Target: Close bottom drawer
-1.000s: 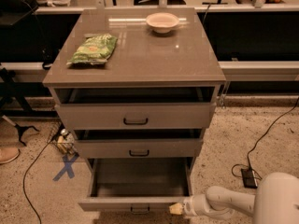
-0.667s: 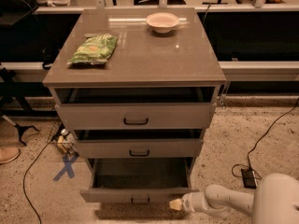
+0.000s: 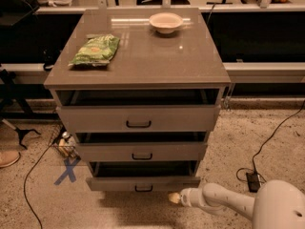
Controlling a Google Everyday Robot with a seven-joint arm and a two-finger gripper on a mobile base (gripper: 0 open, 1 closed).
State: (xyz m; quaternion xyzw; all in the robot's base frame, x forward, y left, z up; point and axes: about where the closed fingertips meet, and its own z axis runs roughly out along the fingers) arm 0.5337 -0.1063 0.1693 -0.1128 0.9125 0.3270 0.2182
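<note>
The bottom drawer (image 3: 143, 183) is the lowest of three grey-beige drawers, with a shallow front and a small dark bar handle (image 3: 143, 189). It stands out only a little from the cabinet, with a thin dark gap above its front. My gripper (image 3: 174, 197) sits low on the floor side, just below and right of the drawer front's right half, at the end of my white arm (image 3: 224, 202) that comes in from the lower right.
The top drawer (image 3: 138, 118) and middle drawer (image 3: 141, 151) stand slightly open. A green bag (image 3: 95, 50) and a white bowl (image 3: 166, 22) lie on the cabinet top. A blue X mark (image 3: 66, 171), cables and a black adapter (image 3: 252, 180) lie on the floor.
The bottom drawer has slid well back into the cabinet. My gripper has followed it inward and stays near the right part of its front.
</note>
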